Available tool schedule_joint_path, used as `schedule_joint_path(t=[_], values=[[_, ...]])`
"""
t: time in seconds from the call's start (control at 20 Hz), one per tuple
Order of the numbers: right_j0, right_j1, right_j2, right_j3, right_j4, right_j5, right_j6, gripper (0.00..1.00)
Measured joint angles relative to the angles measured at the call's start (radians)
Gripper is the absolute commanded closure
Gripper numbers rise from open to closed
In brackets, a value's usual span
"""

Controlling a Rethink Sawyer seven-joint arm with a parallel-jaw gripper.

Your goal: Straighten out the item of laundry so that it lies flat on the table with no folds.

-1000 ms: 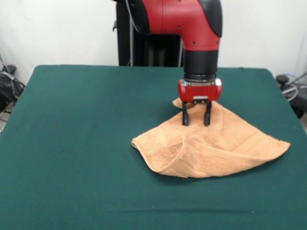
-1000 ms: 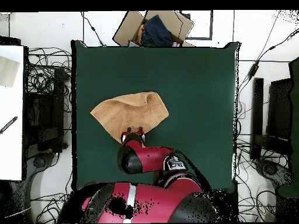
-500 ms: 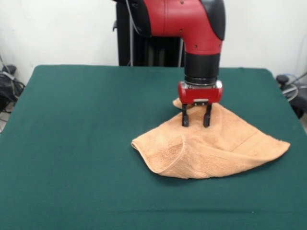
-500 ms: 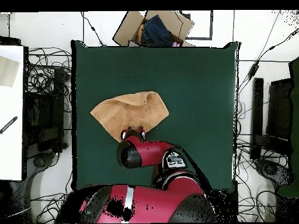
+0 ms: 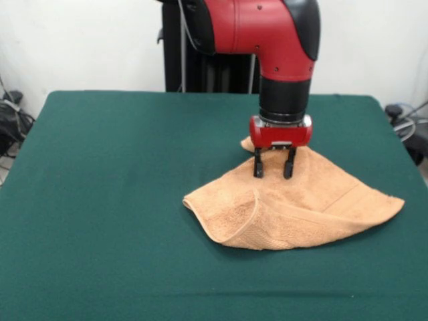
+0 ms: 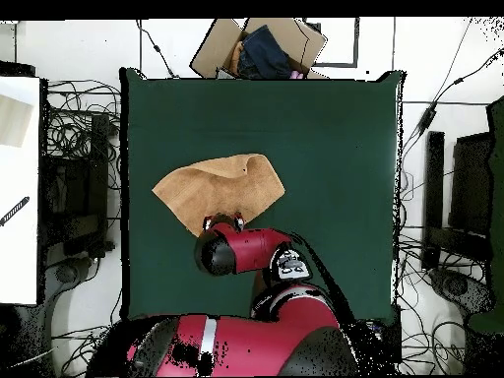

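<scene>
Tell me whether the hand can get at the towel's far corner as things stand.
Probably yes: the hand hangs open right over the peach towel by that far corner, and nothing on the green table stands between them.

Towel's [image 6: 219, 189] far edge under arm [image 6: 241, 251]

No writing, label, brand or number can be read anywhere in either view. The red arm's casing shows no legible marking, and neither does the cardboard box [image 6: 258, 46] past the table's edge or the white surface [image 6: 18, 187] at the side of the overhead view.
</scene>
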Motion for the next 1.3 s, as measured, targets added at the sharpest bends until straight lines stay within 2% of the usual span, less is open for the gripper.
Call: schedule_joint_path(t=[0.55, 1.3], values=[[0.015, -0.001, 0.004, -0.059, 0.000, 0.141, 0.000, 0.00], [0.013, 0.024, 0.044, -0.213, 0.001, 0.481, 0.000, 0.00]])
